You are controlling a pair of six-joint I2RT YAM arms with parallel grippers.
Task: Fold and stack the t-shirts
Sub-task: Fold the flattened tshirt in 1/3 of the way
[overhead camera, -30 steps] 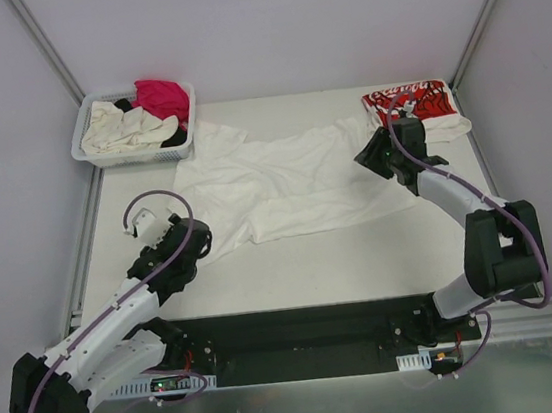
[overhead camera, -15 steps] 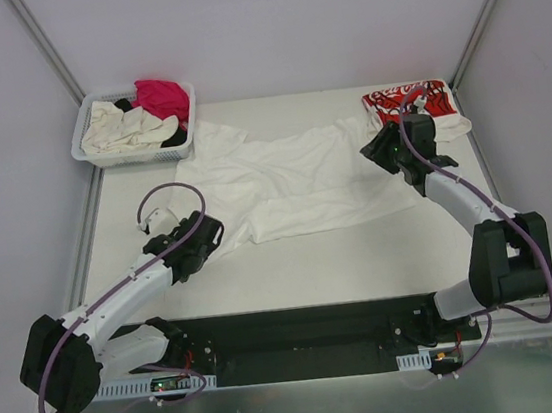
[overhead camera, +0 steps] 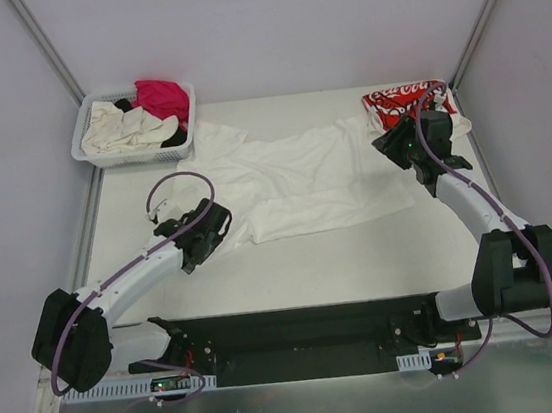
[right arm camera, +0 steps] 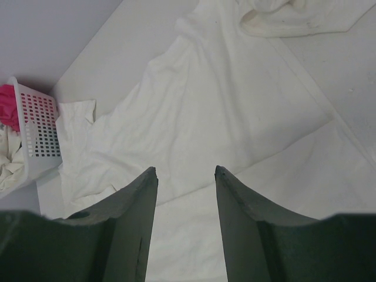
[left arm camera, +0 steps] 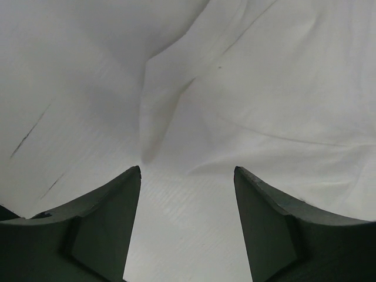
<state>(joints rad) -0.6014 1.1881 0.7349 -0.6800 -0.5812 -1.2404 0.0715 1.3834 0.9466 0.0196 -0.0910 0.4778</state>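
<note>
The large plain white cloth t-shirt (overhead camera: 292,176) was spread flat on the pale surface (overhead camera: 343,259) between the two end effectors. The left end effector (left arm camera: 187,170) was seen open over the shirt's creased lower-left edge, with nothing gripped. The right end effector (right arm camera: 185,170) was likewise open and empty over the shirt's right end. A folded white red-printed t-shirt (overhead camera: 406,100) was seen just beyond it.

You have the spread shirt (overhead camera: 293,179) across the middle of the table (overhead camera: 342,254), its far left sleeve just beside the basket (overhead camera: 134,155), which holds more shirts (overhead camera: 135,123). The folded shirt (overhead camera: 399,101) lies at the far right corner, beside the spread one's right edge.
</note>
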